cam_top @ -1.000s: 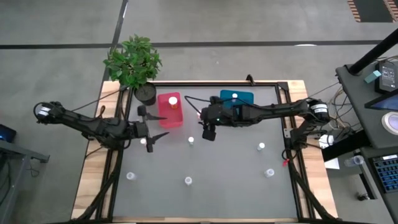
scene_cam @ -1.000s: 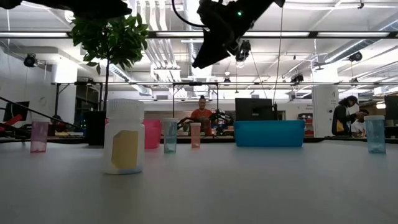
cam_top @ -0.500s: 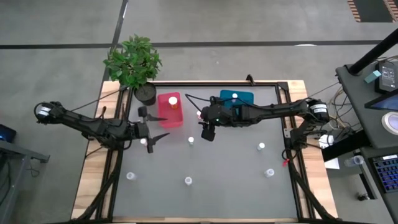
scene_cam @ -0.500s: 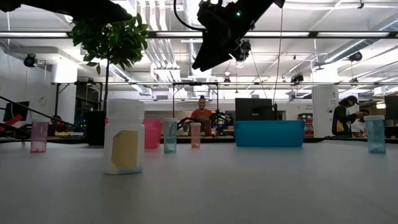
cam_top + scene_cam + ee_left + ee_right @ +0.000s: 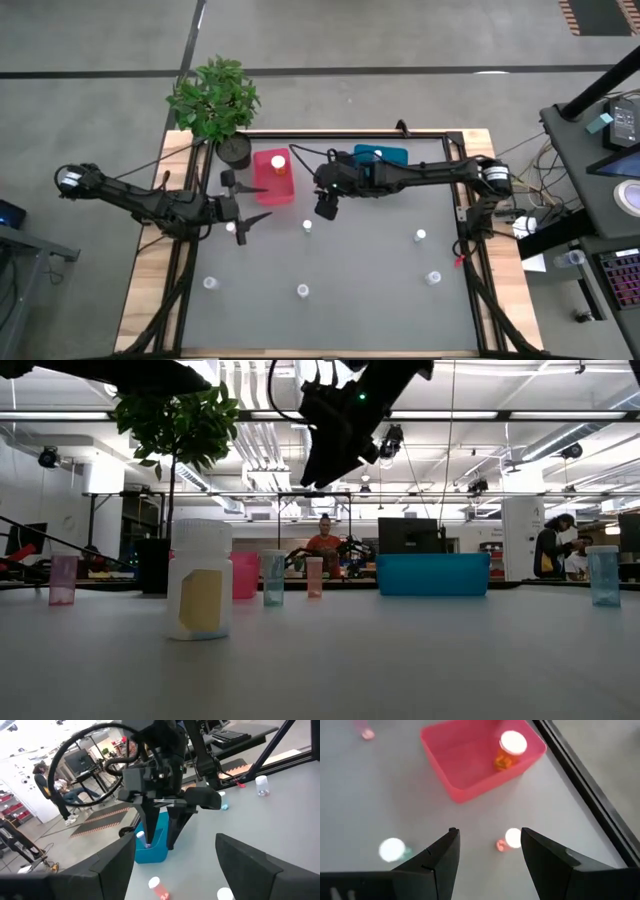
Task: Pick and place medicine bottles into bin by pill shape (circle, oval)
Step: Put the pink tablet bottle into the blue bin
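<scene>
The right gripper (image 5: 326,209) hangs high above the grey desk (image 5: 370,270), fingers spread and empty, between the pink-red rectangular plastic bin (image 5: 273,177) and the teal-blue plastic bin (image 5: 381,158). One white-capped bottle (image 5: 510,748) stands inside the pink-red bin; another (image 5: 142,837) stands in the teal-blue one. The left gripper (image 5: 243,224) waits with its fingers apart just beside a small white-capped bottle (image 5: 230,226) near the pink-red bin. Other tiny white-capped bottles (image 5: 420,236) dot the desk.

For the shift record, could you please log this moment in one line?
right end effector: open, above table beside pink bin | left end effector: open, waiting | pink bin: one bottle
</scene>
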Available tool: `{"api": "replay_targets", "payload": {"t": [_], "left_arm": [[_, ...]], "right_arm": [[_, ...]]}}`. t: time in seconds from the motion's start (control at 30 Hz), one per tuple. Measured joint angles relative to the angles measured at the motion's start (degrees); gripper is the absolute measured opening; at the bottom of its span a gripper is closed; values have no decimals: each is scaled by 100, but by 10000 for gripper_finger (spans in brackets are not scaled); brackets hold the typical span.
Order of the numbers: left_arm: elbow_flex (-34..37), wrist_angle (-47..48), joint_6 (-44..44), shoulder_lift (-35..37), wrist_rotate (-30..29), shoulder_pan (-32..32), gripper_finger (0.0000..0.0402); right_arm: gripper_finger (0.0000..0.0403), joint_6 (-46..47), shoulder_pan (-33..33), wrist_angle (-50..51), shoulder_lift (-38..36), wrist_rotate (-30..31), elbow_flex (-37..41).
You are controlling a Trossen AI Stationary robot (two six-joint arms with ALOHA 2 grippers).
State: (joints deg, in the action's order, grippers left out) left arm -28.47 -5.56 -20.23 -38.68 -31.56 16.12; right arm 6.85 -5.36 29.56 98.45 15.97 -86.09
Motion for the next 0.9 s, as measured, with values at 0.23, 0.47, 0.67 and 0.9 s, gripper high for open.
{"api": "replay_targets", "payload": {"t": [0.23,0.47,0.67,0.9], "left_arm": [[13,0,2,11,-43,0,256],[13,3,9,4,-47,0,256],[13,0,11,0,-47,0,256],[13,0,31,0,-47,2,256]], "right_arm": [[200,514,-353,733,187,-4,-391],[200,994,-561,695,261,-163,-358],[200,1277,-585,369,648,-302,-349],[200,1670,-660,-57,971,-262,-349]]}}
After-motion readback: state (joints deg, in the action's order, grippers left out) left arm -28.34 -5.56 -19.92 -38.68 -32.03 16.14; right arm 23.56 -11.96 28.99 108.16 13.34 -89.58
